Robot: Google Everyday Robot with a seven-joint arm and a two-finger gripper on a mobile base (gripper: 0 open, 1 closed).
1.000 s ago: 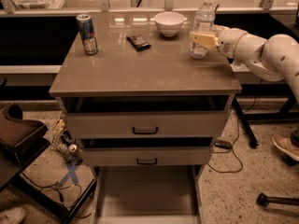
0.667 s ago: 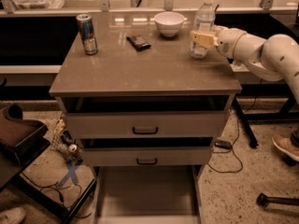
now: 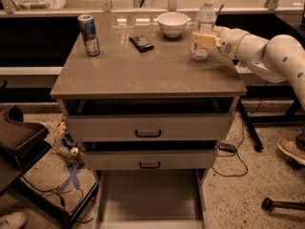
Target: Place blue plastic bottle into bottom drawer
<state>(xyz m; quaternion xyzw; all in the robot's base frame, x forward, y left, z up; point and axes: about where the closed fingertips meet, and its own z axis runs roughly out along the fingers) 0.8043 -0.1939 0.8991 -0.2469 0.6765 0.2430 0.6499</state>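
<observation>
The blue plastic bottle [image 3: 206, 18] stands upright on the desk [image 3: 143, 75], just right of the white bowl [image 3: 173, 23], with the robot's tool [image 3: 205, 40] set against its label band. From left to right, a drink can [image 3: 89, 35] stands well left of the bowl. A dark packet [image 3: 141, 43] lies just left of the bowl and a little in front of it. Next come the bowl, the bottle and the tool at the bottle's middle. Last is the white arm [image 3: 267, 51], which reaches in from far right of the bowl, roughly level. Its wrist points toward the bowl and its elbow bulges out past the desk's right edge.

The tool has closed on the bottle, though the bottle's base appears to rest on the desk.

Below and in front of the bowl, two upper drawers [image 3: 147, 128] with dark handles sit slightly ajar. Beneath them the bottom drawer [image 3: 147, 199] is pulled out wide, showing its plain floor.

The bottle looks light, thin-walled and smooth, so it would likely dent under a hard squeeze and slip under a weak one. The label band at mid-height, below the shoulder and near the balance point, seems the soundest place to hold it. To reach the drawer, the arm would probably have to carry the bottle forward past the desk's front edge and then well down.
</observation>
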